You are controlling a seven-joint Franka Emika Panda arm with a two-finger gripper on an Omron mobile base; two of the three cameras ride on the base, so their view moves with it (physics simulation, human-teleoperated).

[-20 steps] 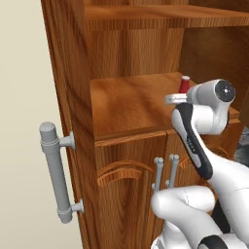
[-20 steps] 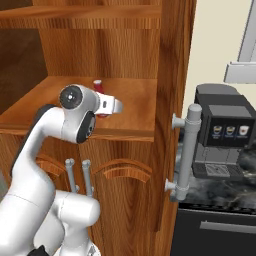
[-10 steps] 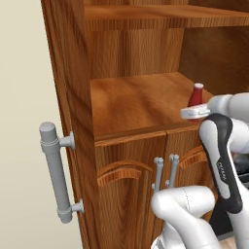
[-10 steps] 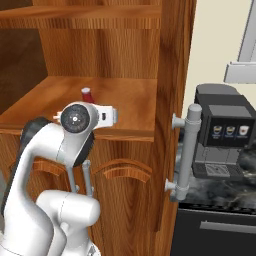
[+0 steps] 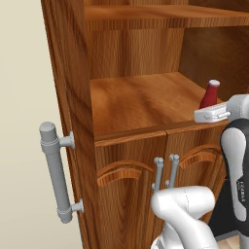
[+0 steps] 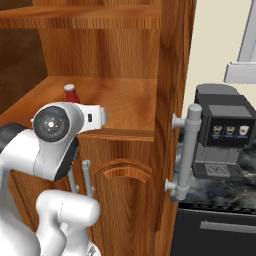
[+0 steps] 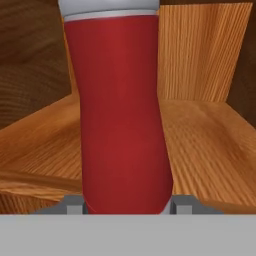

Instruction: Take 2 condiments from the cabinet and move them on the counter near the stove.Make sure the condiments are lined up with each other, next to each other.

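A red tapered bottle (image 7: 120,115) with a pale cap, one of the condiments, stands upright between my fingertips (image 7: 74,205), and my gripper (image 7: 127,202) is shut on its lower part. The bottle (image 5: 210,95) is over the front right part of the cabinet's middle shelf (image 5: 136,99), rising just behind my white hand. From the right base view the bottle's top (image 6: 71,93) peeks out behind the wrist, above the shelf (image 6: 125,100). Whether its base touches the shelf is hidden. A strip of the dark marbled counter (image 6: 240,172) lies right of the cabinet. The stove is out of view.
The open cabinet door's grey bar handles (image 5: 54,175) (image 6: 186,145) stick out on either side. The lower doors have paired handles (image 5: 164,170). A black coffee machine (image 6: 225,127) stands on the counter, above a black-fronted appliance (image 6: 215,232). Another shelf (image 5: 160,12) lies overhead.
The hand has drawn back with the red bottle from the middle of the shelf toward its front edge, sliding right in the left base view and left in the right one.
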